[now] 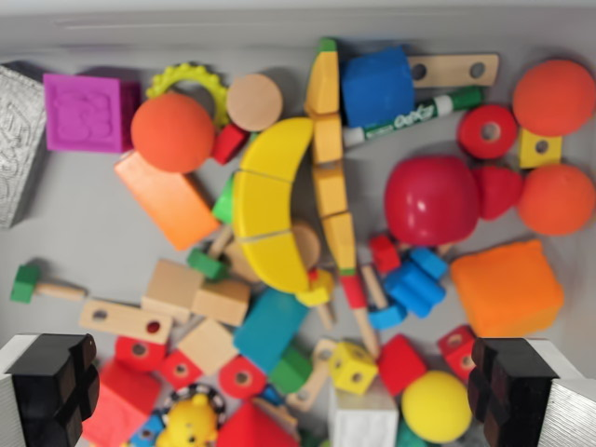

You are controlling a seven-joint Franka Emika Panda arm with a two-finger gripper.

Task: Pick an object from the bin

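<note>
Wrist view, looking straight down into a grey bin [84, 242] crowded with toys. End effector [279, 391] open, its two black fingers [56, 386] spread wide at the near left and near right corners, nothing between them gripped, hanging above the pile.

In the middle, a large yellow wooden banana [265, 205] cut in segments, with a slimmer sliced yellow banana [331, 158] running far to near just to its right. To the left, an orange ball [172, 132] touching a red block and lying over a yellow-green toothed ring [191, 79]; further left, a purple cube [88, 112] and a silver textured block [19, 140] against the left edge. Just near of the ball, an orange rectangular block [168, 200]. A round wooden disc [254, 101] just right of the ring.

At the far side, a blue foam block [377, 86], a drilled wooden strip [456, 70] and a green marker [419, 114] lying slantwise. On the right, a big red apple-like piece [433, 200], two orange balls [554, 98], a red ring [487, 130] and an orange foam cube [507, 287].

Near side: a teal block [270, 328], plain wooden blocks [196, 293], a yellow die [354, 366], a yellow ball [436, 405], a white block [363, 419], several red drilled pieces, and a small green-headed wooden hammer [37, 284] lying alone on bare bin floor at the left.
</note>
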